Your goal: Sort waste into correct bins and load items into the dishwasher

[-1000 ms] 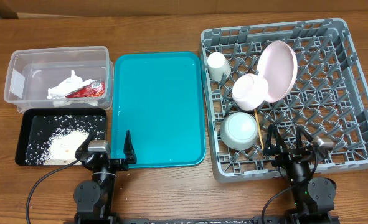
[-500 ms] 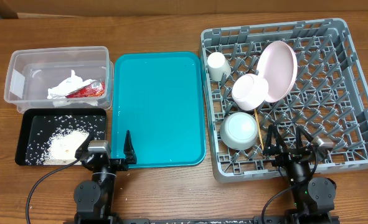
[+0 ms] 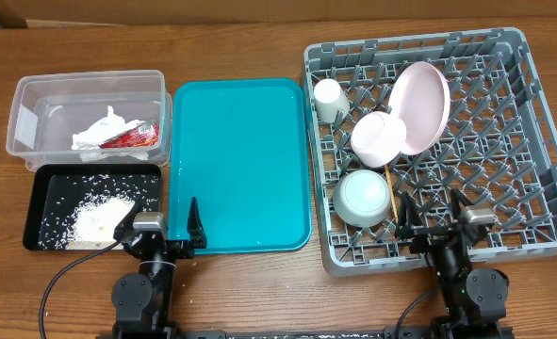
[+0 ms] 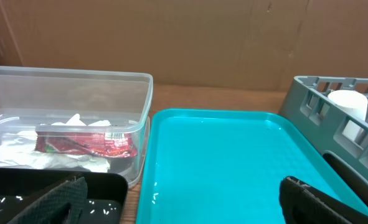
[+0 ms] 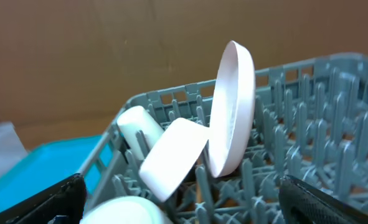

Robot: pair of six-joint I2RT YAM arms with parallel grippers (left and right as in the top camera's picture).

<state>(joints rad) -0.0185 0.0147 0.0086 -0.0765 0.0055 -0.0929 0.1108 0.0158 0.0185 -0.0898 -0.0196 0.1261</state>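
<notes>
The grey dish rack (image 3: pixel 532 122) holds the pink plate (image 3: pixel 421 105) on edge, the pink bowl (image 3: pixel 377 138), the grey-green bowl (image 3: pixel 361 197), the white cup (image 3: pixel 328 99) and a chopstick (image 3: pixel 389 193). The plate (image 5: pixel 233 118), pink bowl (image 5: pixel 171 158) and cup (image 5: pixel 139 127) show in the right wrist view. The clear tub (image 3: pixel 33 99) holds the white-and-red wrapper (image 3: pixel 118 134), which also shows in the left wrist view (image 4: pixel 84 144). The black tray (image 3: pixel 47 184) holds rice (image 3: pixel 99 218). My left gripper (image 3: pixel 161 226) is open and empty at the near edge. My right gripper (image 3: pixel 434 218) is open and empty over the rack's near edge.
The teal serving tray (image 3: pixel 240 160) lies between the bins and the rack, with a few rice grains (image 4: pixel 154 198) near its left front edge. The wooden table (image 3: pixel 259 292) runs along the front, and a brown cardboard wall (image 4: pixel 184 37) stands behind.
My right gripper has shifted slightly at the rack's near edge. Everything else is unchanged.
</notes>
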